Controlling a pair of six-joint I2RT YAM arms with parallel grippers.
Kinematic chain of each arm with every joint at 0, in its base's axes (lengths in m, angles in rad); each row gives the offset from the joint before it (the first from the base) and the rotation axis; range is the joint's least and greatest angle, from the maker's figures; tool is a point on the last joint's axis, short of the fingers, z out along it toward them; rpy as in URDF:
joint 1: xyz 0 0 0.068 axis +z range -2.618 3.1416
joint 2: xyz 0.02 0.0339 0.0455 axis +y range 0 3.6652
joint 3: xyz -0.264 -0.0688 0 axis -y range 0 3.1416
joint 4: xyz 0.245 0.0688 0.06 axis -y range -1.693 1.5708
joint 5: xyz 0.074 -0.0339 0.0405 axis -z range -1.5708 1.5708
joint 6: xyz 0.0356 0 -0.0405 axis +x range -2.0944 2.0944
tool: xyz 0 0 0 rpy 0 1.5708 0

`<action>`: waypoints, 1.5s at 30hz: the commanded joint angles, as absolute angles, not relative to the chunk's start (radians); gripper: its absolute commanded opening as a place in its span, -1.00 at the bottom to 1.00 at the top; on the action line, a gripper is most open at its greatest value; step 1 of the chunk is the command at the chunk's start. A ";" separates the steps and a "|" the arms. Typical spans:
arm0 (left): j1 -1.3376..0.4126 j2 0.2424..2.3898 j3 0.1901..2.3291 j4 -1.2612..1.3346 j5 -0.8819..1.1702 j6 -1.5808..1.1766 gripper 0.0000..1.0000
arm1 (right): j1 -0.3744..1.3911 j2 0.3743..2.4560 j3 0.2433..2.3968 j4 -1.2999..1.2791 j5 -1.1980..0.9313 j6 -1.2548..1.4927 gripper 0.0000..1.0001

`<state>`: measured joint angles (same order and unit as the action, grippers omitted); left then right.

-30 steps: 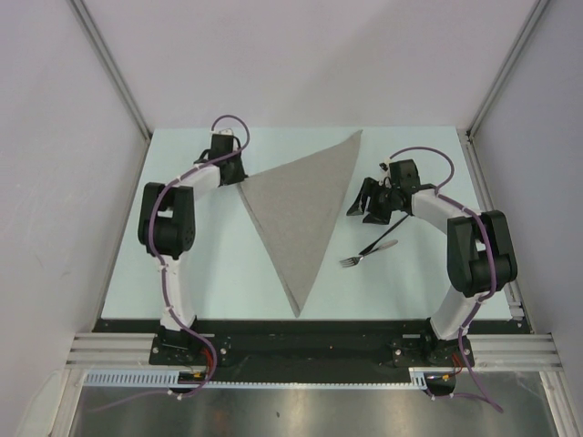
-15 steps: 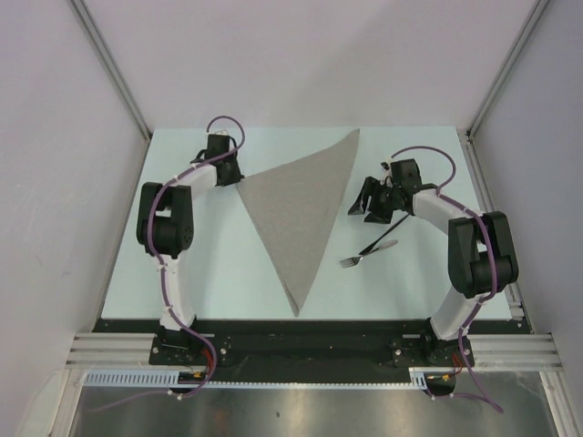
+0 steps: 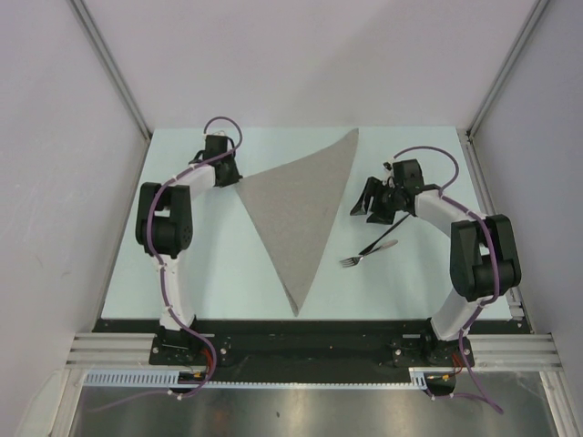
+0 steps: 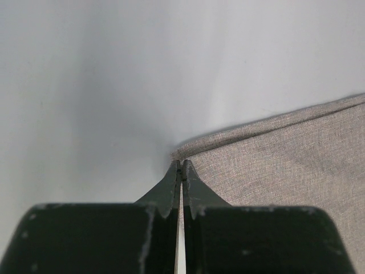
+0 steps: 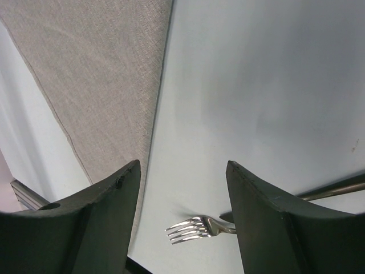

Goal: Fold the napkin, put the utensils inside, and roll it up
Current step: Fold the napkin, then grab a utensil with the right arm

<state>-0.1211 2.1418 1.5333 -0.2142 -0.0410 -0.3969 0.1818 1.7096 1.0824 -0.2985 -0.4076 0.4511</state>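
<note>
Little changed: left gripper (image 4: 181, 166), shut at the left corner of the grey-beige triangular cloth napkin (image 3: 301, 214) mid-table, crept far-left. Right gripper (image 5: 182, 165) hung wide open, empty, above silver metal fork (image 5: 191, 228) and thin dark utensil (image 5: 336, 187). Fold looked done.

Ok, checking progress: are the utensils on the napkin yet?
No, the fork and dark utensil lie on the table, right of the napkin and off it.

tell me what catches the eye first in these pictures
The grey napkin, folded into a big triangle, fills the middle of the table. The left gripper is shut right at its left corner, while the right gripper hangs open to the napkin's right, near a silver fork and a thin dark utensil lying on the table.
</note>
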 commanded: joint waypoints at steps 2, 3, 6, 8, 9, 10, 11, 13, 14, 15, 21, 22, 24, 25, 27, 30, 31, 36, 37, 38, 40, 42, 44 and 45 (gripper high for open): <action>-0.106 2.114 1.528 -0.183 -0.032 -0.423 -1.00 | 0.169 1.666 1.086 -0.331 -0.379 0.448 0.32; -0.104 2.118 1.534 -0.184 -0.022 -0.422 -1.00 | 0.161 1.663 1.088 -0.356 -0.373 0.448 0.32; -0.104 2.126 1.549 -0.192 -0.008 -0.410 -1.00 | 0.141 1.632 1.086 -0.414 -0.307 0.451 0.31; -0.104 2.120 1.552 -0.201 -0.008 -0.408 -0.65 | 0.130 1.596 1.072 -0.442 -0.276 0.460 0.31; -0.106 2.105 1.546 -0.199 0.021 -0.405 -0.42 | 0.127 1.583 1.053 -0.463 -0.247 0.465 0.32; -0.106 2.092 1.545 -0.201 0.032 -0.405 0.01 | 0.124 1.568 1.042 -0.474 -0.232 0.468 0.32; -0.106 2.080 1.543 -0.202 0.037 -0.408 0.19 | 0.124 1.545 1.029 -0.483 -0.218 0.477 0.32; -0.110 2.030 1.545 -0.215 0.035 -0.410 0.63 | 0.121 1.525 0.988 -0.495 -0.189 0.486 0.32; -0.113 2.007 1.546 -0.219 0.035 -0.408 0.72 | 0.121 1.517 0.973 -0.495 -0.183 0.495 0.32; -0.118 1.987 1.554 -0.225 0.034 -0.403 0.86 | 0.118 1.506 0.960 -0.494 -0.176 0.502 0.32; -0.159 1.832 1.597 -0.342 0.003 -0.324 1.00 | 0.089 1.506 0.934 -0.457 -0.161 0.541 0.30; -0.166 1.810 1.589 -0.363 0.003 -0.315 0.99 | 0.087 1.519 0.936 -0.456 -0.158 0.545 0.29; -0.182 1.741 1.540 -0.368 0.003 -0.290 0.99 | 0.080 1.531 0.940 -0.448 -0.146 0.551 0.28; -0.186 1.720 1.522 -0.370 0.008 -0.282 1.00 | 0.075 1.543 0.942 -0.448 -0.143 0.557 0.26; -0.193 1.668 1.485 -0.385 0.017 -0.261 0.99 | 0.068 1.555 0.943 -0.431 -0.137 0.563 0.25; -0.198 1.632 1.477 -0.431 0.061 -0.241 0.99 | 0.066 1.589 0.953 -0.414 -0.120 0.583 0.19; -0.201 1.626 1.479 -0.452 0.072 -0.233 0.99 | 0.064 1.600 0.956 -0.410 -0.117 0.591 0.17; -0.219 1.574 1.428 -0.477 0.152 -0.184 0.99 | 0.064 1.661 0.998 -0.379 -0.109 0.621 0.02; -0.219 1.559 1.407 -0.453 0.187 -0.198 1.00 | 0.063 1.670 1.008 -0.382 -0.107 0.624 -0.01; -0.227 1.546 1.378 -0.437 0.196 -0.199 0.99 | 0.064 1.690 1.017 -0.385 -0.101 0.629 -0.03; -0.236 1.523 1.382 -0.443 0.202 -0.198 0.99 | 0.063 1.709 1.040 -0.388 -0.095 0.634 -0.08; -0.255 1.502 1.382 -0.446 0.180 -0.187 0.99 | 0.063 1.733 1.058 -0.406 -0.072 0.635 -0.12; -0.265 1.467 1.365 -0.436 0.146 -0.173 1.00 | 0.063 1.749 1.089 -0.438 -0.039 0.634 -0.14; -0.268 1.459 1.361 -0.431 0.137 -0.170 0.99 | 0.064 1.764 1.100 -0.457 -0.028 0.626 -0.15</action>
